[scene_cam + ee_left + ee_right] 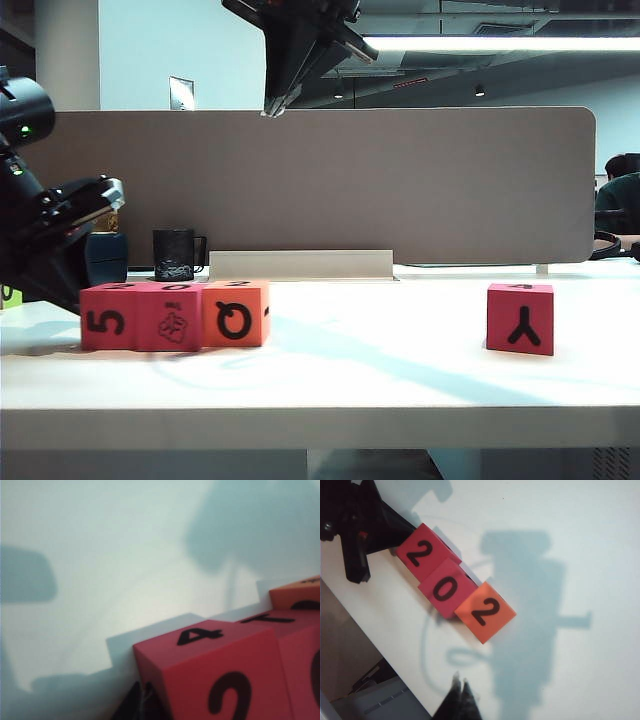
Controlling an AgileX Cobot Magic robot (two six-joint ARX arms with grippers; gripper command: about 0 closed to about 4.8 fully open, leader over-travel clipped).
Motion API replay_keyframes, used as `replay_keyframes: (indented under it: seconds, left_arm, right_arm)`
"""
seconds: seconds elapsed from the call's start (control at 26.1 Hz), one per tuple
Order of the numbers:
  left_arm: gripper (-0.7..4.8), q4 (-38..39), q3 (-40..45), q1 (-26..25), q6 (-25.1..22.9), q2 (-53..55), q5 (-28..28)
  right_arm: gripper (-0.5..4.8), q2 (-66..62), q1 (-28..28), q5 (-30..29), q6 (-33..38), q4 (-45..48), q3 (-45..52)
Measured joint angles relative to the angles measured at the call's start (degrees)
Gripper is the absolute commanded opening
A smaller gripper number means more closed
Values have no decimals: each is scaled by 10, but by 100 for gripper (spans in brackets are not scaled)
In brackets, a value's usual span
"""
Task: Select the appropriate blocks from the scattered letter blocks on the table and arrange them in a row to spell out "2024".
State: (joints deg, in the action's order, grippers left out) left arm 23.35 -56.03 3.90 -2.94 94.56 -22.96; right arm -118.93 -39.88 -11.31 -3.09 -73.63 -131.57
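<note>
Pink and orange blocks sit touching in a row on the white table, a fourth block well apart. Left gripper beside the row, fingers together; right gripper high above, pinched together.

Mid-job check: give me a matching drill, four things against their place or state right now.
1 Q block
2 Y block
3 left gripper
4 right gripper

A alone, right side of the table
B orange, right end of the row of three
C shut, high above the row
D shut, low by the 5 block

Pairs: 1-B, 2-A, 3-D, 4-C
</note>
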Motion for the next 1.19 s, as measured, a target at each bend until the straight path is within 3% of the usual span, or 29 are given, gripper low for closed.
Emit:
replay_keyframes:
  seconds: [0.8, 1.03, 1.19]
  left_arm:
    - [-6, -17, 0, 57, 2, 0, -14]
    - [-6, 7, -30, 57, 2, 1, 59]
    - [-6, 47, -84, 57, 0, 0, 71]
  right_arm:
    - [-1, 0, 20, 12, -11, -28, 0]
    - [-1, 0, 33, 12, -11, -36, 0]
    - [-1, 0, 52, 29, -12, -47, 0]
